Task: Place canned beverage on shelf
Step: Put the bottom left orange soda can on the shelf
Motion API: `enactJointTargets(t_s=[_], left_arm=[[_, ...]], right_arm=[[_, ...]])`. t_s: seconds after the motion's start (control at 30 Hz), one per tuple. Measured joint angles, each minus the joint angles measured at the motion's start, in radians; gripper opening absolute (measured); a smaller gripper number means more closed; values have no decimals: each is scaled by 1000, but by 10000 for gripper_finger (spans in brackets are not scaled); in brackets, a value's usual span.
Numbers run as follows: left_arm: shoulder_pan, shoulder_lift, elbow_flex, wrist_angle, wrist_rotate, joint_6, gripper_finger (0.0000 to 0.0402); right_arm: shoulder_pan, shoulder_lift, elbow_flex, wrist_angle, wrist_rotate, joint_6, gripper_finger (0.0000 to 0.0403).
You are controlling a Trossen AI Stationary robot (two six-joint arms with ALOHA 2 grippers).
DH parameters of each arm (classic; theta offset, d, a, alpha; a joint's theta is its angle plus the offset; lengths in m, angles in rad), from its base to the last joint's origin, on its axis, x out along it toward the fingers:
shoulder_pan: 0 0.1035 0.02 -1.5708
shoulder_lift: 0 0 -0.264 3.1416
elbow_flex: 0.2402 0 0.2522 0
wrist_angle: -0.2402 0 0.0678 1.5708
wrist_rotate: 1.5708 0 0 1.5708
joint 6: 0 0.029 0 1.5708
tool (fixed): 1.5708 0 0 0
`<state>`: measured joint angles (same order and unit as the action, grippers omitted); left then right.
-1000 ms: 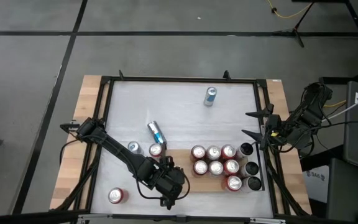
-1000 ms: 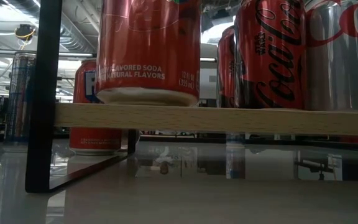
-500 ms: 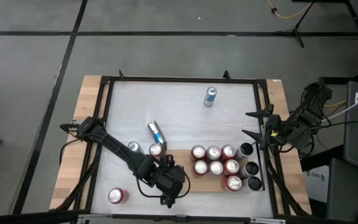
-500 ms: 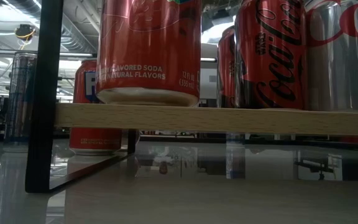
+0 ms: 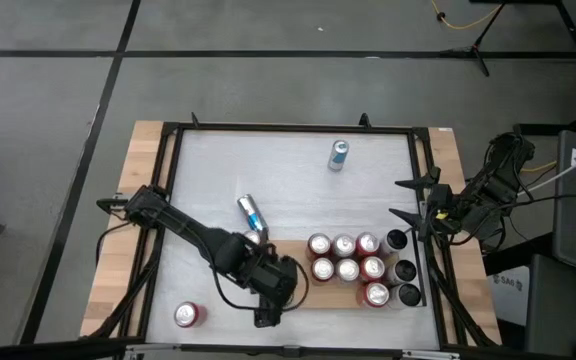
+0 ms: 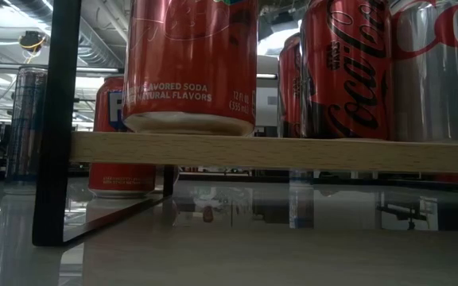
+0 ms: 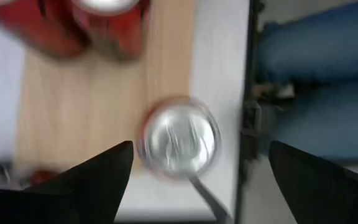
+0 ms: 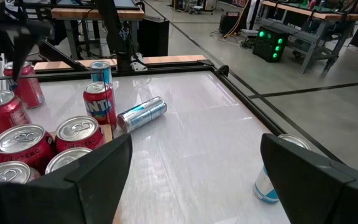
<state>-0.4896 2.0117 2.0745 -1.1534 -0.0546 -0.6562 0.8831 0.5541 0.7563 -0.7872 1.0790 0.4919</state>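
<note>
High view, left to right: you have a red can (image 5: pixel 187 315) standing alone near the front left corner of the white surface (image 5: pixel 288 165). Your left gripper (image 5: pixel 268 312) hangs over the left end of the shelf (image 5: pixel 303 297), jaws spread wide and gripping nothing; in the left wrist view a silver-topped can (image 7: pixel 180 139) stands upright between the two dark fingers (image 7: pixel 98 174), clear of both, on the pale wood by the shelf's edge. Just behind the arm a blue can (image 5: pixel 251 213) lies on its side on the surface. Farther right, red cans (image 5: pixel 345 258) stand packed together on the shelf, with dark cans (image 5: pixel 404 270) beside them at its right end. A lone blue can (image 5: pixel 338 155) stands upright well back on the surface. Your right gripper (image 5: pixel 408 198) waits at the right edge of the surface, jaws wide apart and empty.
</note>
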Motion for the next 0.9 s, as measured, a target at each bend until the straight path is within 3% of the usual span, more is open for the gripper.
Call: enactJointTargets(t_s=[0.13,0.3,0.53,0.9], left_arm=[[13,0,88,-221,151,-140,364],[-34,0,159,-426,196,-322,364],[-176,1,136,-421,224,-382,364],[-378,2,21,-418,221,-336,364]], right_arm=[[0,0,0,0,0,0,347],[0,0,0,0,0,0,347],[0,0,0,-1,-21,0,347],[0,0,0,-1,-63,0,347]])
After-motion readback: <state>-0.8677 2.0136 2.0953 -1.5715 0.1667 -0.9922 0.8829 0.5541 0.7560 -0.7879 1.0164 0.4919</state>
